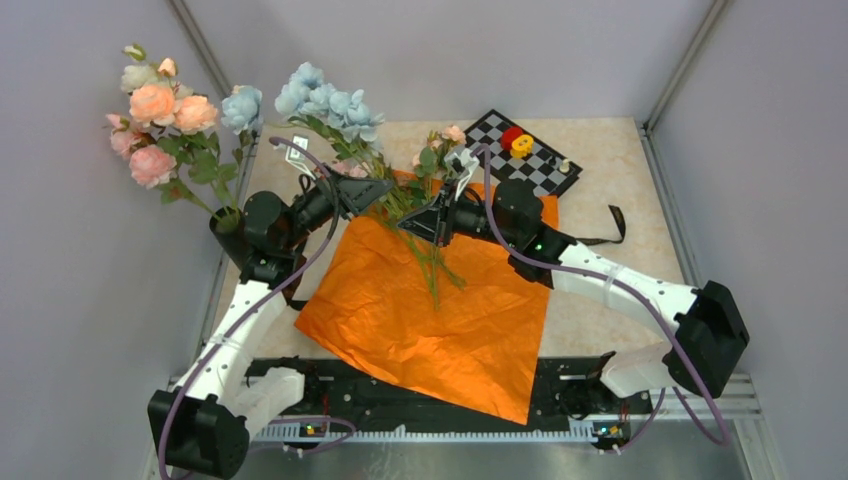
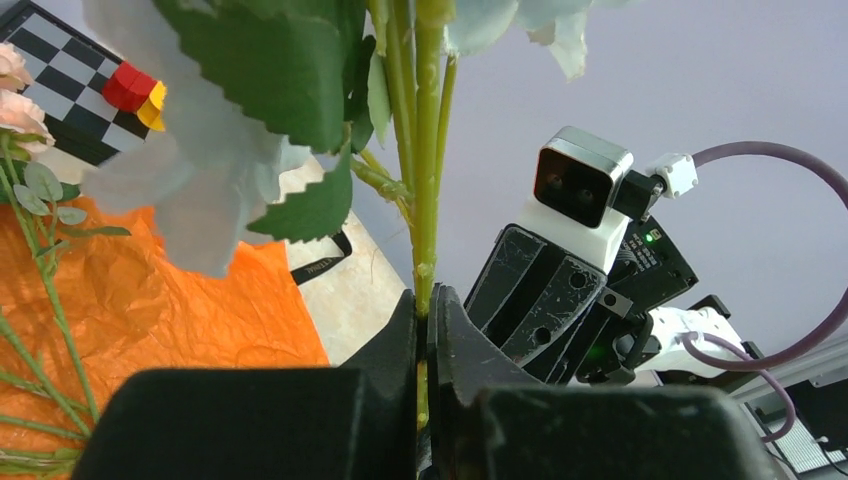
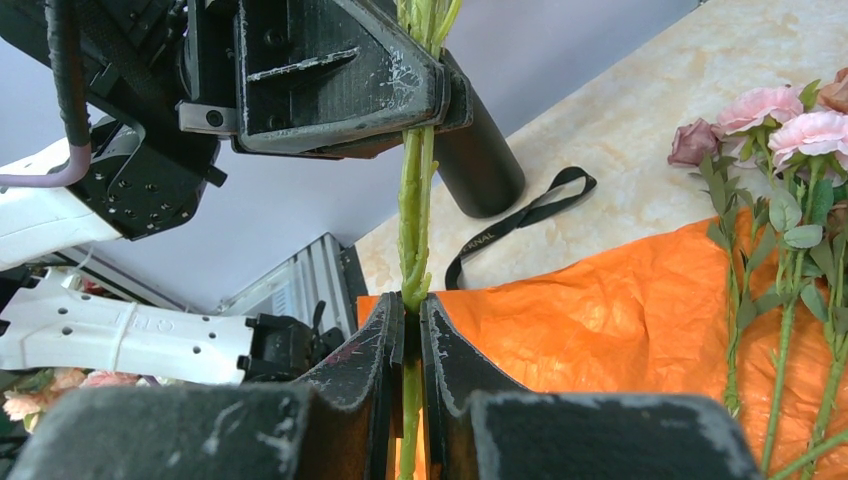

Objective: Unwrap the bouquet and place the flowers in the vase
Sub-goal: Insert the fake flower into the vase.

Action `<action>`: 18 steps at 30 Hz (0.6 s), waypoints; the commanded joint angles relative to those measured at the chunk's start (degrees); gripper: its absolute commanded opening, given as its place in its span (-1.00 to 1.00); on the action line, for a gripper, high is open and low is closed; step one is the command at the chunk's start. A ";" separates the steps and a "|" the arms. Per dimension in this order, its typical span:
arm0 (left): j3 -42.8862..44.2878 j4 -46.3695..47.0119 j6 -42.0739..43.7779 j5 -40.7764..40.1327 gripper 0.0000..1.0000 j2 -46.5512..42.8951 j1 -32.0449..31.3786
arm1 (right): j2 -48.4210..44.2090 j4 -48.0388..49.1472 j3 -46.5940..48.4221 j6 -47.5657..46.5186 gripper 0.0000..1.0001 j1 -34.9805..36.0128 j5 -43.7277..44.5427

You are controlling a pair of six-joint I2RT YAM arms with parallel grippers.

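Flowers (image 1: pixel 325 100) at 11 o'clock ride one stem (image 2: pixel 425 200) clamped by both your left gripper (image 2: pixel 425 310) and right gripper (image 3: pixel 412 305); swing for the vase (image 1: pixel 228 235) at 9 o'clock before one lets go and it may snap.

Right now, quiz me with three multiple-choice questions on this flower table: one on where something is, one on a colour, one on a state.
1. Where does the black ribbon lie? A in a jar; B on the table beside the orange paper; C on the checkerboard.
2. What colour are the blooms on the lifted stem? A pale blue; B red; C yellow.
3. How do the left claw and right claw stand? A both open; B one open; C both shut on that stem.
Answers: B, it rests on bare tabletop by the paper's edge; A, a pale blue cluster tops it; C, each wrist view shows jaws pinching it.
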 commanded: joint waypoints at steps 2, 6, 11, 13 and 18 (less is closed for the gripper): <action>1.30 2.24 0.69 0.07 -1.00 -0.28 -0.21 | 0.13 1.18 2.74 -1.66 -1.00 1.16 -0.11; 1.76 1.66 1.91 0.20 -1.00 -0.16 -0.21 | -0.12 0.56 2.54 -2.02 -1.00 1.19 0.38; 5.45 -5.11 8.83 1.03 -1.00 0.45 -0.25 | -1.03 -1.26 2.45 -3.48 -0.69 1.15 2.02; 7.24 -8.98 12.57 0.97 -1.00 0.77 -0.21 | -1.71 -2.00 2.31 -4.38 -0.41 1.19 2.55; 14.40 -22.06 24.74 1.65 -1.00 2.78 -0.12 | -3.70 -4.45 1.59 -6.52 0.13 1.16 5.02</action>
